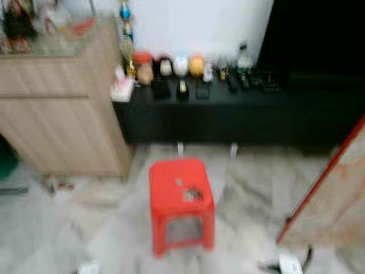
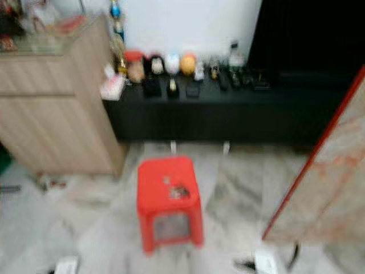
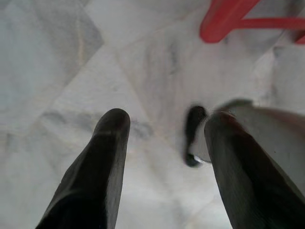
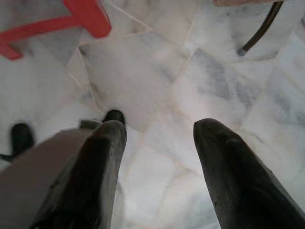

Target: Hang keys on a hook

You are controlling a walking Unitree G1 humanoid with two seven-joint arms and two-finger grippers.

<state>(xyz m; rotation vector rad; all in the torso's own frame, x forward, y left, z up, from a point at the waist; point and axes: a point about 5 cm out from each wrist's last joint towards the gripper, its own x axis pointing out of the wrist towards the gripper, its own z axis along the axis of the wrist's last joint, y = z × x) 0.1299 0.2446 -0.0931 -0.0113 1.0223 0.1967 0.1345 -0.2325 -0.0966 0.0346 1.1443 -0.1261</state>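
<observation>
A small dark bunch, likely the keys (image 1: 193, 194), lies on top of a red plastic stool (image 1: 180, 201) standing on the marble floor ahead of me; the picture is blurred. My left gripper (image 3: 164, 129) hangs over the floor, open and holding nothing, with a red stool leg (image 3: 224, 21) beyond it. My right gripper (image 4: 159, 131) hangs likewise, open and holding nothing, near another stool leg (image 4: 86, 16). I can make out no hook.
A low black bench (image 1: 228, 114) with bottles and small items runs along the white wall. A wooden cabinet (image 1: 63, 114) stands at the left. A red-edged panel (image 1: 333, 194) leans at the right, with a thin black chair leg (image 4: 259, 31) near it.
</observation>
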